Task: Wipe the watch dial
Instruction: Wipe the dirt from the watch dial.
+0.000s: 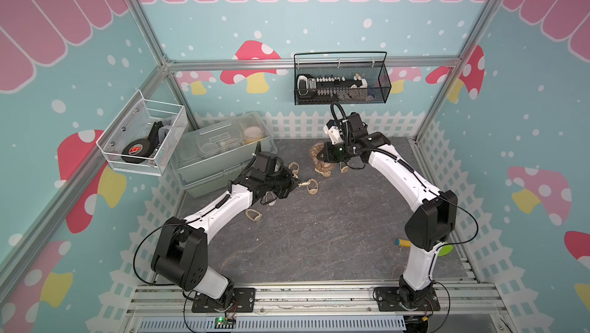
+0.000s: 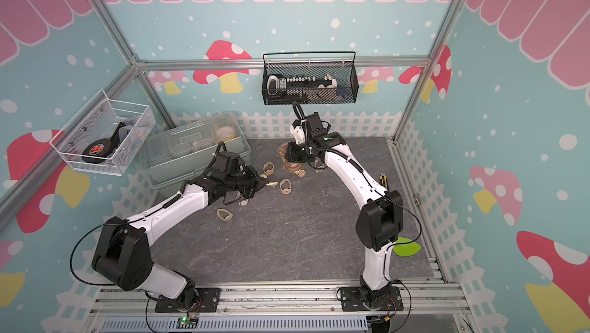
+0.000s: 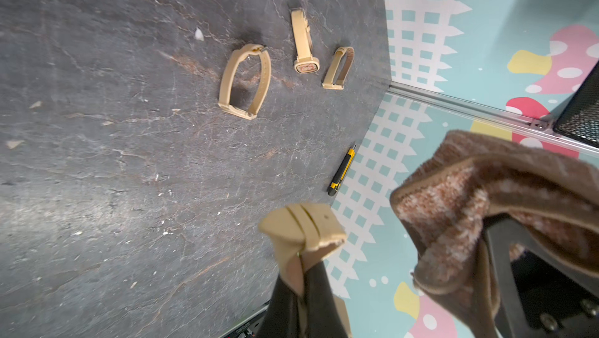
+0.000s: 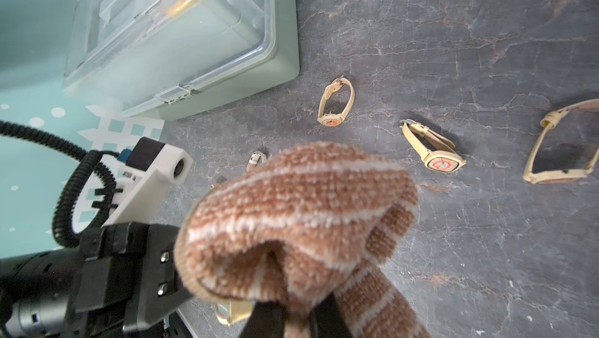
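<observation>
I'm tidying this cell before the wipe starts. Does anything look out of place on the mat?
A yellow-and-black utility knife lies on the mat beside the fence-print wall, unrelated to watch wiping. Small pale scraps litter the mat too. Several watches lie tipped on their sides.

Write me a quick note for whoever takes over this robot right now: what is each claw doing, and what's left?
Left gripper: shut on a beige watch.
Right gripper: shut on the brown striped cloth, close beside that watch.
Other watches lie loose on the table.
Done: watch and cloth both in hand.
Left: rub the cloth over the dial. The dial is hidden, so contact cannot be confirmed.
</observation>
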Robot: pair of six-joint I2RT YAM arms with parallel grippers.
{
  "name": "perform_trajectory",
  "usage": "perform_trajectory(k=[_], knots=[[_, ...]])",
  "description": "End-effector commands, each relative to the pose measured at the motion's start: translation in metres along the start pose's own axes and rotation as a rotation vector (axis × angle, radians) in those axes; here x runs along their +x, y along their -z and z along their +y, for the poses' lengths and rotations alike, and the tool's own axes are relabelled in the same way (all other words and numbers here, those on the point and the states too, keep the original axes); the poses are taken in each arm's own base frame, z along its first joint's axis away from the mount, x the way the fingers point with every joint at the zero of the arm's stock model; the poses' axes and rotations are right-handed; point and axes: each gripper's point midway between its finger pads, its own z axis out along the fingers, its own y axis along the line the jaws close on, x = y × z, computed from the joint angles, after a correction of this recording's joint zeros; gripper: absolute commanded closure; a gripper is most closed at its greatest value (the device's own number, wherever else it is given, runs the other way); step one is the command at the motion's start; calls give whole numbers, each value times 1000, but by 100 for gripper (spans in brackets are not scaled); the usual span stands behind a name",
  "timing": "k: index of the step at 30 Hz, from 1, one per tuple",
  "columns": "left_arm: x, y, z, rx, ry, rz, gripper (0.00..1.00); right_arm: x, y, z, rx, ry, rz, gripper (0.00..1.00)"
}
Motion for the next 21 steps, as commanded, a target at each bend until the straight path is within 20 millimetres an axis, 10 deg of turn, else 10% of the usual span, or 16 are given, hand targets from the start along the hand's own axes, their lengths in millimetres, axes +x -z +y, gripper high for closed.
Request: perform_trajectory(k=[1, 21], knots=[[-4, -2, 12, -78, 19, -18, 100, -2, 12, 6, -24, 8, -62, 100], [-26, -22, 72, -343, 55, -116, 100, 81, 12, -5, -41, -43, 31, 100]])
